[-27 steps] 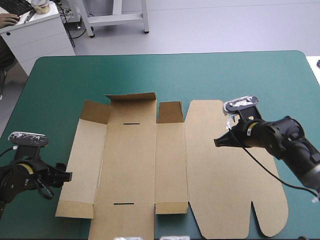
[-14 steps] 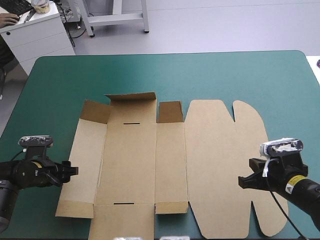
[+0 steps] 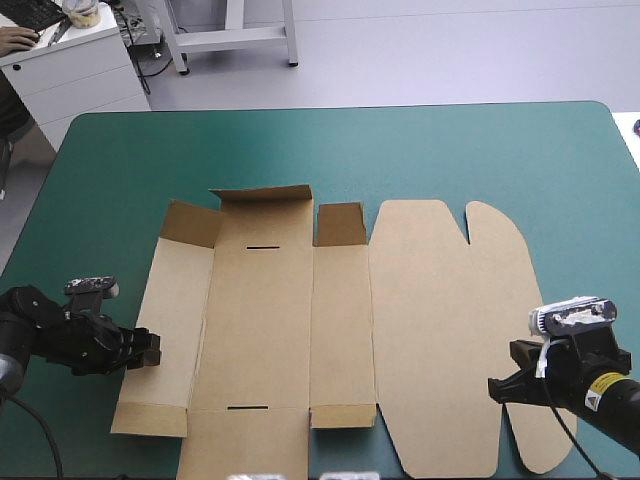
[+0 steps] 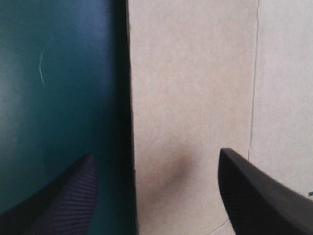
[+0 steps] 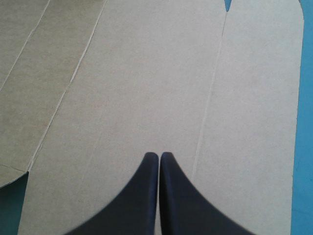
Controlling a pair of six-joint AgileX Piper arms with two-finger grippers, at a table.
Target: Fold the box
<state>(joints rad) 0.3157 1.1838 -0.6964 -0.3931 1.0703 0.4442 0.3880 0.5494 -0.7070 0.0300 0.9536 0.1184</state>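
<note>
The table's teal-green cover [image 3: 420, 150] is wide and bare around the work. On it the box [image 3: 262, 320] lies as a cut sheet of brown board, nearly all flat. Only the far wall [image 3: 262, 197] and the small flaps beside it stand a little raised. The lid [image 3: 445, 320], with its rounded tabs, lies flat on the box's right side.

We judge the board light and stiff. It should bend cleanly only along its scored creases, and it is likely to slide on the cover if pushed from one side. A flat edge gives little to pinch, so we would take hold at the free edge of the box's left side panel [image 3: 172, 320] and lift it about its crease.

The left gripper [image 3: 150, 348] is at that edge. Its black fingers stand wide apart, one over the cover and one over the board, holding nothing.

The right gripper [image 3: 497, 388] hangs over the lid's near right part. Its fingers are pressed together into one point and are empty. It does not touch the board.
</note>
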